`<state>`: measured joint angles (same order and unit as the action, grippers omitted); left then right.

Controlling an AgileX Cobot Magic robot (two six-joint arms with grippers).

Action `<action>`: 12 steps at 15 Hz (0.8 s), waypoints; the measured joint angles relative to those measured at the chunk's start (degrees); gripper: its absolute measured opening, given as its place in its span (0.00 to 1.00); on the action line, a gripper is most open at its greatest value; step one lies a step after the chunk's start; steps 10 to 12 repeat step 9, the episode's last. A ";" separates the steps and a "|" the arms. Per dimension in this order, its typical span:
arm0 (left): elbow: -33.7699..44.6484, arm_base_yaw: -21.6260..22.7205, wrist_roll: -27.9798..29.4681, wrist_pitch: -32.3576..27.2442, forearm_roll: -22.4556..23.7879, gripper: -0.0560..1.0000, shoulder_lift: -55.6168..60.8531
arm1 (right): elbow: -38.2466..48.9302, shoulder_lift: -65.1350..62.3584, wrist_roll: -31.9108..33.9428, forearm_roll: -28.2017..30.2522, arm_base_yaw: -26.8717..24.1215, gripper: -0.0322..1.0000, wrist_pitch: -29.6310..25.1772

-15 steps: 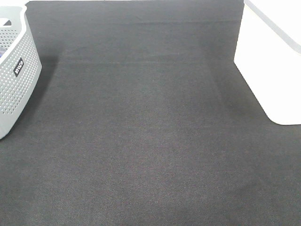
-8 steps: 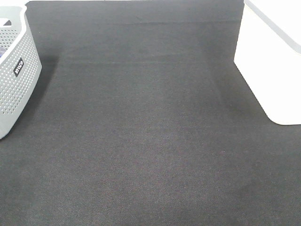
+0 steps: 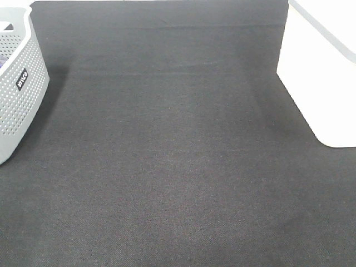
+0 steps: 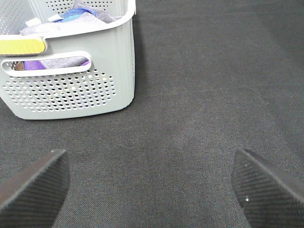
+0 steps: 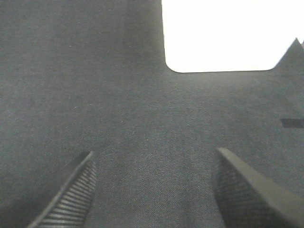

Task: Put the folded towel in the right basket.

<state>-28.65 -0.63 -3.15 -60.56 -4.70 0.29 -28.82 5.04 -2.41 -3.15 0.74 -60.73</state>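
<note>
Folded cloths (image 4: 71, 19) in purple, grey and blue lie heaped in the perforated grey basket (image 4: 71, 90) at the left edge of the dark mat (image 3: 178, 167); which one is the towel I can't say from here. The white basket (image 3: 322, 72) stands well apart at the far right. Both the left gripper (image 4: 152, 190) and right gripper (image 5: 156, 194) are spread wide over bare mat, holding nothing

matt dark woven cloth mat (image 3: 178, 167), perforated grey plastic basket (image 4: 71, 90), smooth white bin (image 3: 322, 83)
</note>
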 joint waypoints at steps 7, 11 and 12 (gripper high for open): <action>0.00 0.00 0.00 0.00 0.00 0.88 0.00 | 0.00 -5.39 0.00 -0.17 -0.29 0.66 0.00; 0.00 0.00 0.00 0.00 0.00 0.88 0.00 | 0.00 -5.39 0.00 -0.17 -0.29 0.66 0.00; 0.00 0.00 0.00 0.00 0.00 0.88 0.00 | 0.00 -5.39 0.00 -0.17 -0.29 0.66 0.00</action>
